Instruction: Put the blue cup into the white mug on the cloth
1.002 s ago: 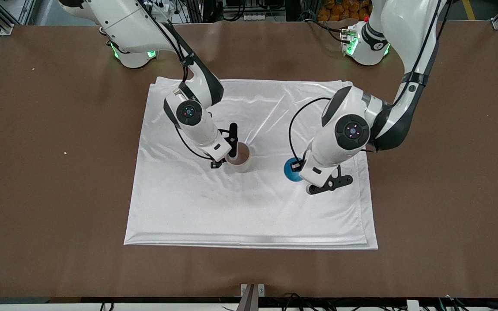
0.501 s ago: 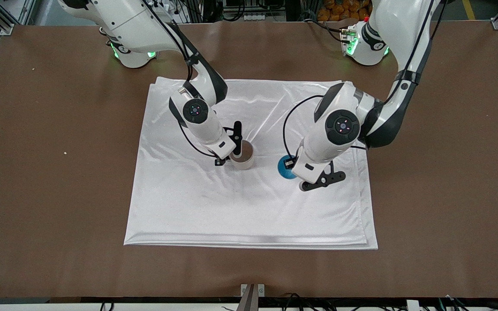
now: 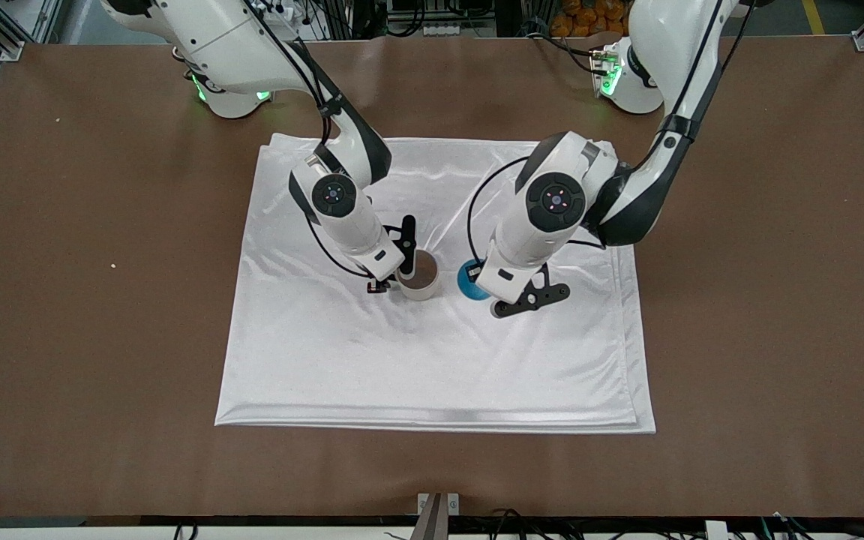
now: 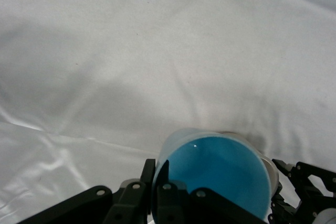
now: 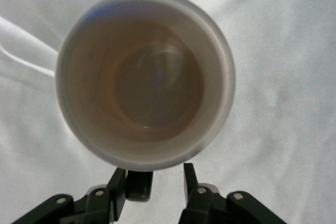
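We see a brown table [image 3: 87,300] with the cloth [image 3: 372,360] spread across its middle, glossy white, folded in layers that show along its edges, and lightly creased. A few pale specks lie on the bare brown surface toward the right arm's end. Along the top of the front view, past the table edge, there are aluminium frame posts, cables and what looks like a pile of orange items, though we cannot tell what they are. The white mug [image 3: 418,279] stands upright on the cloth, its brownish inside open upward and empty in the right wrist view [image 5: 144,80]. The right gripper [image 3: 394,264] is down at the mug; in its wrist view the fingers [image 5: 131,182] stand a little apart at the mug's rim, near the dark handle, and we cannot tell whether they press on it. The blue cup [image 3: 471,280] is held in the air near the mug, toward the left arm's end, well above the cloth. The left gripper [image 3: 503,289] is clamped on the cup's rim: in the left wrist view one finger [image 4: 163,182] reaches down inside the bright blue interior [image 4: 215,174]. The rim of the mug peeks out from under the cup in that same view.
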Controlling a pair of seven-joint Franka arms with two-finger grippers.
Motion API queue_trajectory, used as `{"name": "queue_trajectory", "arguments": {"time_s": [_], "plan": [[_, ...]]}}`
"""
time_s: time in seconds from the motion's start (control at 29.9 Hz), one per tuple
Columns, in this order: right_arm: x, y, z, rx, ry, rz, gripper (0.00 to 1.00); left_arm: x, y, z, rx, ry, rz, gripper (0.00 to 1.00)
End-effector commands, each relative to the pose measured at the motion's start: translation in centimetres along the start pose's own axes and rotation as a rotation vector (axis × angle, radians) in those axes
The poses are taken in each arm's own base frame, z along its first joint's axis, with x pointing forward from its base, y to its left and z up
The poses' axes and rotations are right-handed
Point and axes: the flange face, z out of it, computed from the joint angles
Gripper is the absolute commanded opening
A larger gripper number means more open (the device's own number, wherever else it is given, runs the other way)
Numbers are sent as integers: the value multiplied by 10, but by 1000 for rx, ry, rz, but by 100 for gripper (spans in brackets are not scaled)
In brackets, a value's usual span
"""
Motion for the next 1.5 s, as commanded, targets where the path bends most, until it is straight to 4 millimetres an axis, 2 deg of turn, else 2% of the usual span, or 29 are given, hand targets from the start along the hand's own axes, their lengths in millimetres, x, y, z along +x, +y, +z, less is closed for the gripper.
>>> {"name": "queue_trajectory", "arguments": {"time_s": [0.0,0.3,0.47,0.7,0.9,1.07,1.47], "plan": [[1,5,-38,-18,-5,14,100,-15,19,3,-6,5,10,0],[-21,18,-120,-15,-37,112,100,-40,39,7,-10,11,48,0],[-45,25,-169,-15,-56,203,100,-55,54,20,-23,24,81,0],[-83,35,-223,-20,-69,301,100,-71,68,31,-19,61,135,0],[-118,42,-265,-27,-68,370,100,-75,77,51,-37,81,154,0],[-151,45,-289,-3,-85,428,100,-77,80,66,-40,87,164,0],[-222,61,-377,25,-153,553,100,-71,81,98,-43,114,182,0]]}}
